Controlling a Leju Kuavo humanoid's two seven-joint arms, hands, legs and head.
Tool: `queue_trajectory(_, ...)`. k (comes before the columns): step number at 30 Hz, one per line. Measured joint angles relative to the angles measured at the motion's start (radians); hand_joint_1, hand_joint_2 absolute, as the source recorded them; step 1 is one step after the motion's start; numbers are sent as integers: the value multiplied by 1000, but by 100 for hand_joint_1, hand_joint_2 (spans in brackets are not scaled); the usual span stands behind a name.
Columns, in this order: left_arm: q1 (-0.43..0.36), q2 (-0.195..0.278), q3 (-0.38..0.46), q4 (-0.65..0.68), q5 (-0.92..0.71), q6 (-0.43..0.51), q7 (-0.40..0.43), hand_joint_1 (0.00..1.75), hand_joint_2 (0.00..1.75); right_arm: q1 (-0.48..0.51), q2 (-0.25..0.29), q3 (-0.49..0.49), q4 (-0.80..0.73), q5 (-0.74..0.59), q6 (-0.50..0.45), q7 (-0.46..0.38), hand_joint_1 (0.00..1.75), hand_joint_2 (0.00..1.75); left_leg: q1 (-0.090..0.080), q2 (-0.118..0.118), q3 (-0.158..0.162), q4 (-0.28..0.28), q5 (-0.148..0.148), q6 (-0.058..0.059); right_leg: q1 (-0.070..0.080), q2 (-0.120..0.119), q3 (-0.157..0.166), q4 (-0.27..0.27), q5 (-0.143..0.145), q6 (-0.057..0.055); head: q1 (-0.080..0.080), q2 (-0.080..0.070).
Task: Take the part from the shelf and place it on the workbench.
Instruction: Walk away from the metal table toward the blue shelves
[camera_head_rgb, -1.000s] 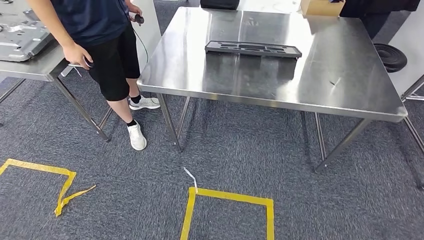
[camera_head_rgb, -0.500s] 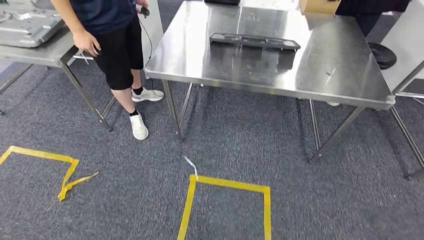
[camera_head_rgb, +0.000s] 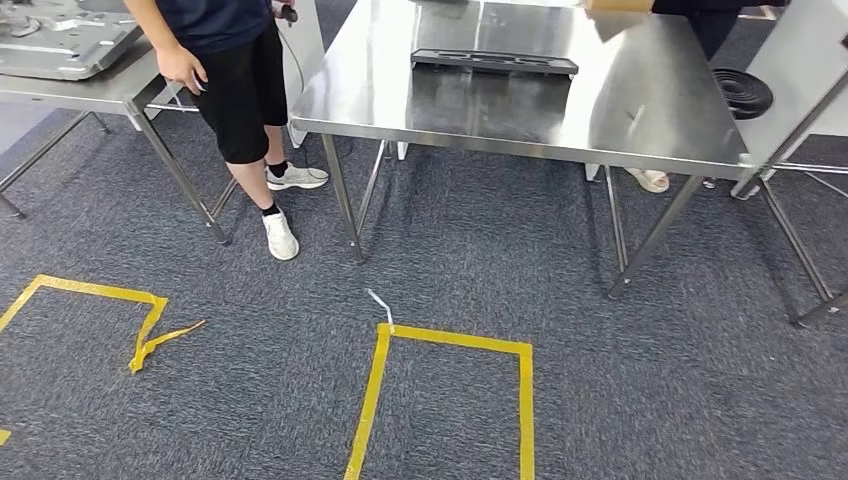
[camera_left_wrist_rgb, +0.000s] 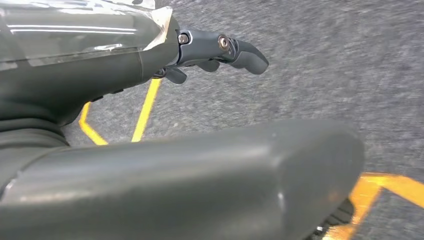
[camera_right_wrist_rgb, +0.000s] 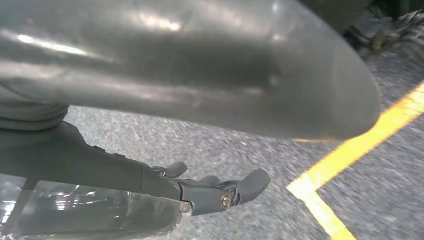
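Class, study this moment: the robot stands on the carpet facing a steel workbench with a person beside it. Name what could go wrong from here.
1. A person stands beside the workbench; if the robot walks closer it might bump them.
2. Loose yellow tape curls up off the carpet and could perhaps catch a foot.
3. The black part lies near the middle of the table; a nudge might shift it.

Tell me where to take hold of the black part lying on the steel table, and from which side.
Probably at the two short ends. The black part is long, low and flat, lying crosswise on the steel table, well back from the near edge. Its low profile suggests coming from the near side, with one hand's fingers under each end. Both hands, left hand and right hand, hold nothing.
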Motion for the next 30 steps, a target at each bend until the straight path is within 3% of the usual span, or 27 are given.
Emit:
queue_trajectory(2,1,0,0,0,0,0,0,0,0,0,0,0,0,0,0,0,0,0,5,-3,-25,121,-115,-10,3,-5,-28,1,26,-16,-4,0)
queue_trajectory(3,2,0,0,0,0,0,0,0,0,0,0,0,0,0,0,0,0,0,7,-5,-36,190,-151,-13,6,-7,-45,3,39,-19,-5,0)
queue_trajectory(4,1,0,0,0,0,-1,0,0,0,0,0,0,0,0,0,0,0,0,9,-6,-37,242,-160,-15,8,-8,-62,7,52,-18,-5,0)
queue_trajectory(5,1,0,0,0,0,-1,0,0,0,0,0,0,0,0,0,0,0,0,11,-6,-27,266,-145,-17,9,-9,-80,12,63,-16,-5,0)
queue_trajectory(6,1,0,0,0,-1,-2,0,0,0,-1,-1,0,0,1,0,0,0,0,13,-7,0,257,-116,-17,9,-10,-99,21,73,-13,-5,0)
queue_trajectory(7,0,0,0,0,-1,-3,0,0,0,-1,-1,0,0,2,0,0,0,0,16,-7,45,213,-91,-18,9,-10,-118,31,82,-8,-5,0)
queue_trajectory(8,-1,0,-1,0,-1,-3,0,0,0,-1,-1,0,0,3,0,0,0,0,19,-8,103,143,-85,-18,10,-9,-137,42,89,-4,-6,0)
queue_trajectory(10,-5,0,-1,0,-2,-3,0,0,0,-3,-1,0,0,6,0,0,0,0,17,-14,197,8,-111,-13,12,-9,-162,59,103,11,-5,0)
queue_trajectory(11,-6,-1,-1,0,-2,-3,0,0,0,-4,-1,0,0,8,0,0,0,0,13,-16,216,-29,-125,-9,11,-10,-171,62,112,18,-4,0)
queue_trajectory(13,-5,-1,-1,0,-2,-3,0,0,0,-6,0,1,0,11,0,1,0,0,6,-14,203,-46,-119,9,7,-10,-186,66,127,34,-4,0)
queue_trajectory(14,-4,-1,-1,0,-2,-3,0,0,0,-5,1,1,1,14,0,1,0,0,4,-11,191,-48,-108,20,5,-8,-195,77,115,35,-4,0)
queue_trajectory(16,-3,0,0,0,-1,-1,1,0,0,-3,2,2,1,20,0,2,0,0,3,-6,162,-51,-81,39,3,-4,-225,148,42,23,-2,0)
queue_trajectory(18,-3,1,0,0,-1,1,2,0,0,-4,4,7,1,26,1,3,0,0,-1,-4,129,-50,-54,46,3,0,-255,274,-44,12,0,0)
queue_trajectory(19,-3,0,0,0,0,2,2,0,0,-5,4,10,1,28,1,3,0,0,-2,-3,113,-49,-40,46,3,1,-258,328,-61,16,0,0)
queue_trajectory(20,-3,0,0,0,0,2,3,0,0,-6,4,13,1,31,2,4,0,0,-3,-2,96,-48,-26,45,3,2,-250,357,-57,25,0,0)
queue_trajectory(21,-3,0,0,0,0,3,2,0,0,-6,4,17,1,34,2,6,0,0,-3,-4,79,-48,-12,42,3,3,-225,352,-37,35,1,0)
queue_trajectory(22,-3,0,0,0,0,4,1,0,0,-7,4,20,1,37,2,7,0,44,-3,-8,64,-47,0,38,3,8,-183,311,-13,43,1,0)
queue_trajectory(23,-4,-1,0,0,-1,7,0,0,0,-8,3,22,1,41,2,8,0,87,-3,-13,50,-45,11,33,3,23,-125,241,0,43,1,0)
queue_trajectory(25,-7,-2,-1,0,-4,15,-3,0,0,-11,1,26,1,49,1,11,0,175,-6,-23,31,-42,33,22,8,55,-7,74,-15,28,0,0)
queue_trajectory(26,-9,-3,-1,0,-6,18,-3,0,0,-12,0,27,1,52,1,12,0,175,-8,-28,26,-41,44,17,11,64,28,20,-30,20,-1,0)
queue_trajectory(27,-10,-3,-1,0,-6,21,-4,0,0,-13,0,29,1,54,1,13,0,175,-10,-35,23,-43,56,11,15,60,42,-7,-38,14,-2,0)
queue_trajectory(29,-8,-3,-1,0,-7,23,-5,0,0,-13,1,33,1,56,1,16,0,175,-6,-43,14,-40,60,1,7,41,33,-9,-29,2,-3,0)
queue_trajectory(30,-6,-3,-1,0,-7,24,-5,0,0,-13,2,35,1,56,0,17,0,175,-2,-40,5,-21,36,-5,3,30,29,-9,-21,-7,-5,0)
